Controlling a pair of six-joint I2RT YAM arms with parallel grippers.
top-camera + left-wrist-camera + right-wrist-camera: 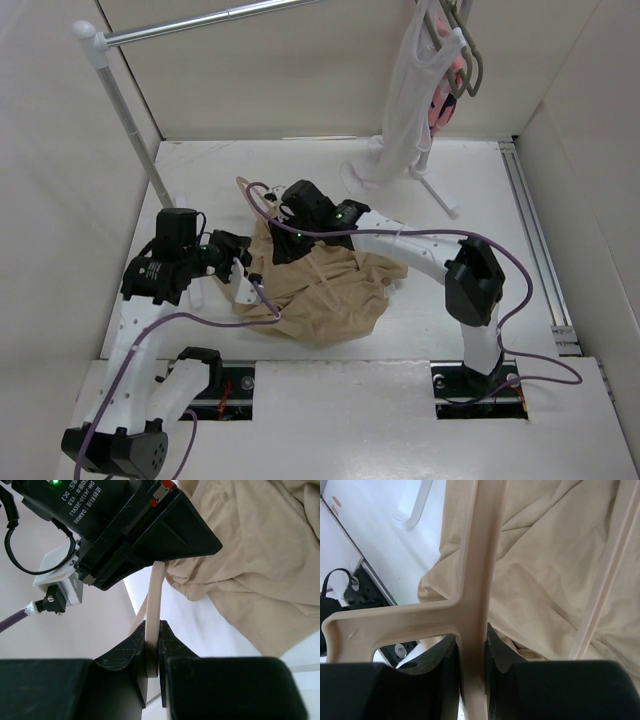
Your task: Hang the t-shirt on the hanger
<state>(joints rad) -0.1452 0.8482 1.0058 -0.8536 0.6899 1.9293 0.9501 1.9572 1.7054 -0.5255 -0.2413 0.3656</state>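
Note:
The tan t-shirt (pixel 330 290) lies crumpled on the table between the two arms. The pale beige hanger (pixel 252 198) rests over its left part, with one shoulder end pointing to the back left. My right gripper (pixel 286 244) is shut on a broad beige bar of the hanger (pixel 475 575), with the t-shirt (pixel 550 565) under it. My left gripper (pixel 243 266) is shut on a thin edge of the hanger (pixel 154 605), just left of the t-shirt (pixel 255 550). The right gripper's black body (pixel 135 525) sits close in front of it.
A clothes rack stands at the back, with a slanted post (pixel 130 120) and a top bar (pixel 200 22). A white sleeveless top (pixel 405 110), a small pink garment (pixel 440 105) and grey hangers (pixel 465 50) hang at the back right. A rack foot (pixel 440 195) lies beneath them.

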